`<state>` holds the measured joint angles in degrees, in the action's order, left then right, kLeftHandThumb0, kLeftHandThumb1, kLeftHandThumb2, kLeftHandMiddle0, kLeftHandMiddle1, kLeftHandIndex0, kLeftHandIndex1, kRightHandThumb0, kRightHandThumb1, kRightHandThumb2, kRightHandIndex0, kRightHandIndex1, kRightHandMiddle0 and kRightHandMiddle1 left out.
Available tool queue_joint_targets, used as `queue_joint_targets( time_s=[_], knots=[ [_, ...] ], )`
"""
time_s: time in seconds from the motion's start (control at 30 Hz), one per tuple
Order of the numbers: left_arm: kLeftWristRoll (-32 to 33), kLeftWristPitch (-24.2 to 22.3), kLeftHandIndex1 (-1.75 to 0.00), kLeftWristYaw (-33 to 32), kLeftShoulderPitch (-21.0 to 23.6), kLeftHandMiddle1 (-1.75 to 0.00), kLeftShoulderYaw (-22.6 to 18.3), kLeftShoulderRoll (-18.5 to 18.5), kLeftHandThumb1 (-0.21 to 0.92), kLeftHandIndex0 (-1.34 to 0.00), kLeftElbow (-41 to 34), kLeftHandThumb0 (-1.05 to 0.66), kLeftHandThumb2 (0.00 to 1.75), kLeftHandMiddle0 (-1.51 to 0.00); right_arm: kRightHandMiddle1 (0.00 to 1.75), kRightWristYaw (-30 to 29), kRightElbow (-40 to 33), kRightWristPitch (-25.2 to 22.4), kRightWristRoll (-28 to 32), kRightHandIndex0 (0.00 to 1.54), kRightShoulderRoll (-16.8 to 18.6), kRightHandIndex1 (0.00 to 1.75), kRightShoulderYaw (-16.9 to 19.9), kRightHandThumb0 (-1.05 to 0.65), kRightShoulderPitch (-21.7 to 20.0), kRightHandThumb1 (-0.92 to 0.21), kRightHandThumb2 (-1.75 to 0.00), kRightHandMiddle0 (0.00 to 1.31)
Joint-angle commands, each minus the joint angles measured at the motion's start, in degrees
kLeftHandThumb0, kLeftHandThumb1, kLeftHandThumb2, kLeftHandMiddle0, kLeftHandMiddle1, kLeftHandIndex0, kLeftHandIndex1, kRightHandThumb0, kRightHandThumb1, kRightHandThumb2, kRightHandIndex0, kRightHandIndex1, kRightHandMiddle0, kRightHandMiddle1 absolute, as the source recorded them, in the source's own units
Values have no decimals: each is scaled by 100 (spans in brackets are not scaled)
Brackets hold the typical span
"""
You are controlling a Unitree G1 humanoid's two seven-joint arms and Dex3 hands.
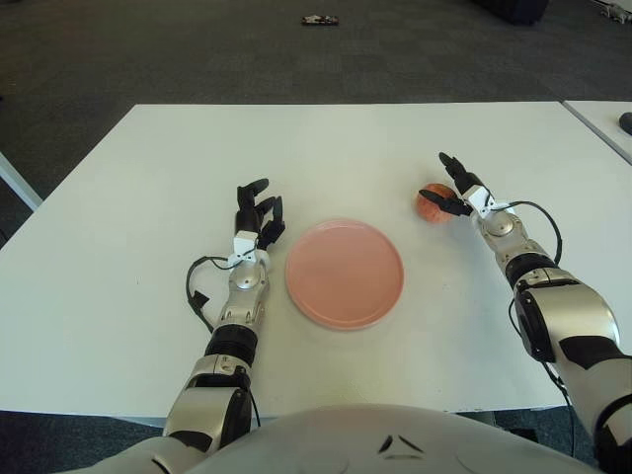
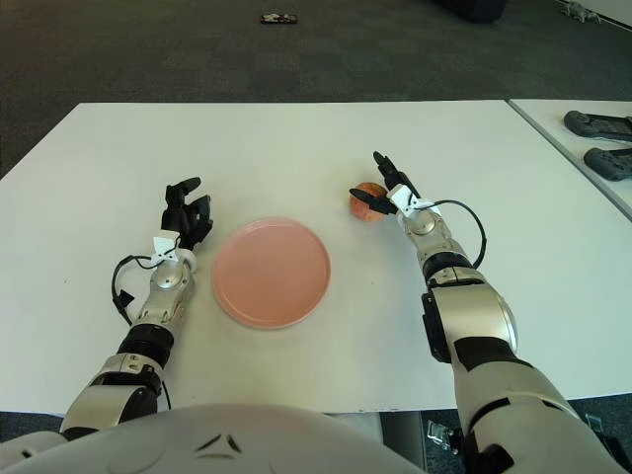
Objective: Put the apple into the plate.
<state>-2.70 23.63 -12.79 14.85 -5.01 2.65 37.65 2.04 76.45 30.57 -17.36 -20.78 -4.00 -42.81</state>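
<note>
Plain pink plate [image 1: 344, 274], red-orange apple [image 1: 432, 202], white table [image 1: 118, 247], black fingers [image 1: 259, 209] on silver hands, dark grey carpet [image 1: 197, 49].

White table [image 1: 326, 138] over dark carpet, round pink plate [image 1: 344, 273] lying flat near its front middle, reddish apple [image 1: 433, 202] sitting on the tabletop right of the plate, apart from it

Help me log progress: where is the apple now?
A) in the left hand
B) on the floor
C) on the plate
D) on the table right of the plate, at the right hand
D: the apple sits on the table right of the empty plate, with the right hand against it.
</note>
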Motion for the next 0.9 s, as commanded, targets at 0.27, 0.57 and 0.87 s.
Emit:
queue_joint_targets(
  time_s=[0.27, 0.57, 0.87],
  knots=[
    [34, -216, -122, 16, -214, -79, -16, 8, 92, -7, 129, -75, 52, -31, 0, 261, -64, 101, -83, 0, -74, 0, -157, -105, 153, -89, -18, 0],
    [20, -243, -122, 10, -224, -78, -5, 8, 92, -7, 104, -75, 52, -30, 0, 343, -71, 145, -123, 0, -68, 0, -294, -105, 217, -84, -14, 0],
    [28, -307, -122, 21, -240, -78, 3, 16, 92, -6, 50, -74, 53, -31, 0, 347, -76, 169, -210, 0, -65, 0, -465, -105, 274, -85, -14, 0]
  ],
)
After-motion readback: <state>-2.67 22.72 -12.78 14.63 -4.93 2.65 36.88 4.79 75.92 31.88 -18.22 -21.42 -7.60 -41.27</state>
